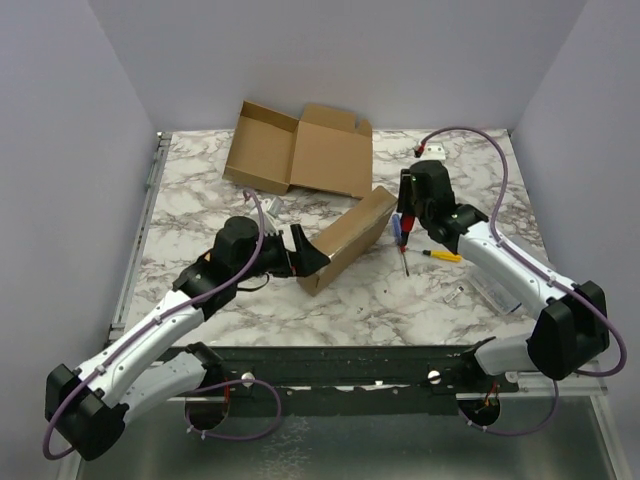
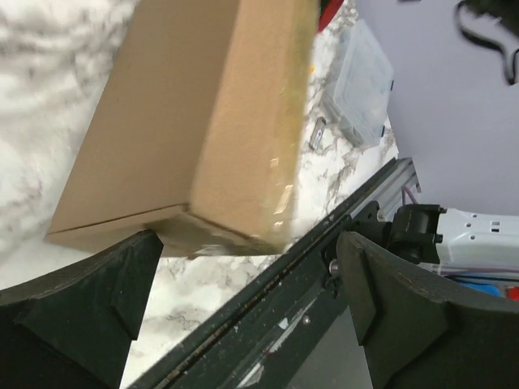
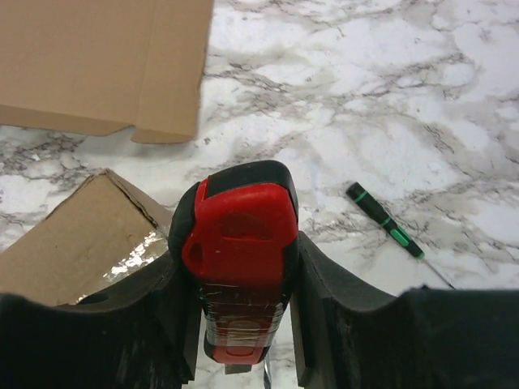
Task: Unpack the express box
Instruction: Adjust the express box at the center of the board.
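Observation:
The express box [image 1: 350, 238], a shut brown carton with clear tape on its seam, lies slantwise at mid-table. Its near end fills the left wrist view [image 2: 186, 121], and one taped corner shows in the right wrist view [image 3: 73, 243]. My left gripper [image 1: 305, 255] [image 2: 247, 267] stands wide open just short of the box's near-left end, with nothing between its fingers. My right gripper [image 1: 409, 197] [image 3: 239, 275] is shut on a red and black utility knife [image 3: 239, 235] [image 1: 402, 232], held just off the box's far right end above the marble.
An opened carton [image 1: 300, 150] [image 3: 97, 65] lies at the back. A yellow-handled screwdriver [image 1: 442, 256] and a green-black one [image 3: 381, 220] lie right of the knife. A clear plastic case [image 2: 361, 85] and a small metal piece [image 1: 455, 294] sit near the black front rail [image 2: 308, 267].

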Robot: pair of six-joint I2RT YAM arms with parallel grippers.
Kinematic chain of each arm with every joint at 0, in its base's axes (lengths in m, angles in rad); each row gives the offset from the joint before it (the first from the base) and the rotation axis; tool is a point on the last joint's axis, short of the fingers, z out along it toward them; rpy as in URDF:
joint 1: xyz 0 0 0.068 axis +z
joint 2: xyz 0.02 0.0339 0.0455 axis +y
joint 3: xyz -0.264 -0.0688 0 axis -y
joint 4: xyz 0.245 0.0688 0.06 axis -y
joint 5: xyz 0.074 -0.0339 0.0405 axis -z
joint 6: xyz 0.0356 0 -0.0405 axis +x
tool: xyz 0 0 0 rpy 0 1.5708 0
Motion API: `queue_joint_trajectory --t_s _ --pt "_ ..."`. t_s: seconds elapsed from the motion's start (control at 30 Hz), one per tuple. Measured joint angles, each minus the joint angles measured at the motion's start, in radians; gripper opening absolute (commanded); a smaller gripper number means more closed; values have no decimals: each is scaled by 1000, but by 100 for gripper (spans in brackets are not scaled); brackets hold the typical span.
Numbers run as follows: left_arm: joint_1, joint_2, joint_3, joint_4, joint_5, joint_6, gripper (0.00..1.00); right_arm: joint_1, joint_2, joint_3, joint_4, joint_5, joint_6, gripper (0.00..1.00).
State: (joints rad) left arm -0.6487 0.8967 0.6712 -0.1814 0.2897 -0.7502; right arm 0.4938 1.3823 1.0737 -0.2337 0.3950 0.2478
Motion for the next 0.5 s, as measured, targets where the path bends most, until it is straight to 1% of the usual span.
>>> queue_joint_trajectory --t_s 0.13,0.2,0.3,0.37,0.5 --pt "5 29 167 -95 -30 133 99 3 -26 6 -87 39 -3 0" --pt "7 69 243 -106 -40 194 99 4 -51 6 -131 51 -6 0" --pt "7 153 346 -111 -47 251 98 7 -91 5 -146 33 -21 0" --pt "7 187 363 -110 -47 271 99 10 -104 10 -154 19 -23 0" --pt "7 196 362 -150 -47 283 99 11 -96 19 -158 -12 -29 0"
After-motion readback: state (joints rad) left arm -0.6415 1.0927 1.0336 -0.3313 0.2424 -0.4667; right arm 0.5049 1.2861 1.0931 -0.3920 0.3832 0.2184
